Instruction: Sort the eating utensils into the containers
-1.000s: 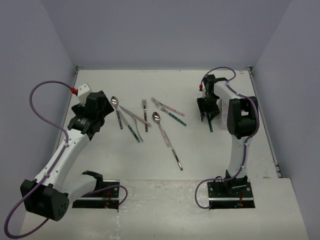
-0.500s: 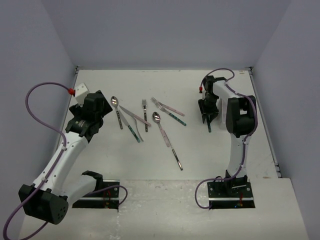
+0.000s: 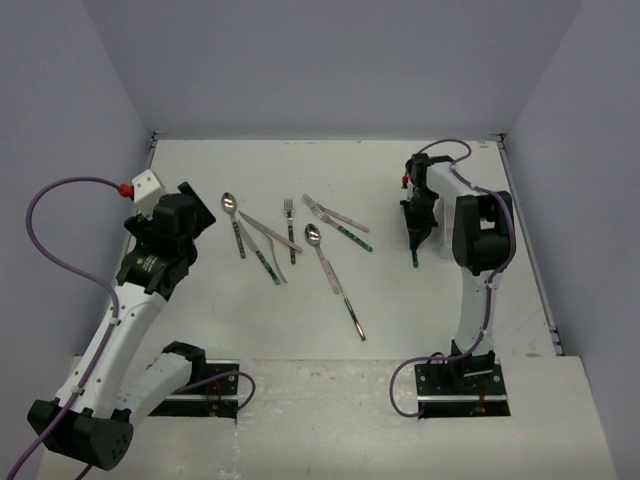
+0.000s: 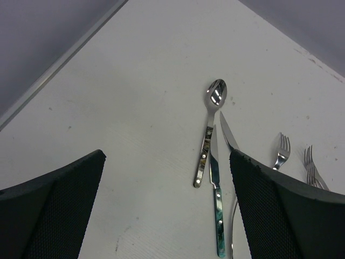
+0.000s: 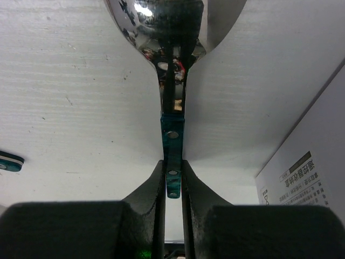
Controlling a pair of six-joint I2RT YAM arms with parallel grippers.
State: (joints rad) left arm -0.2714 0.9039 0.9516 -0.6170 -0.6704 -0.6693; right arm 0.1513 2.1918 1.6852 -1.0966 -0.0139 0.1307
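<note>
We look down from above and behind the arm bases, taking in the whole tabletop (image 3: pixel 300 170) and both arms. Our left wrist view sits high over the tabletop's left side, looking obliquely forward between the fingers of the left gripper (image 4: pixel 166 156). The dark-handled spoon (image 4: pixel 207 137) it sees also lies in the overhead view. Our right wrist view is very near, staring along the teal-handled spoon (image 5: pixel 172 135) pinched in the right gripper (image 5: pixel 172 164).
</note>
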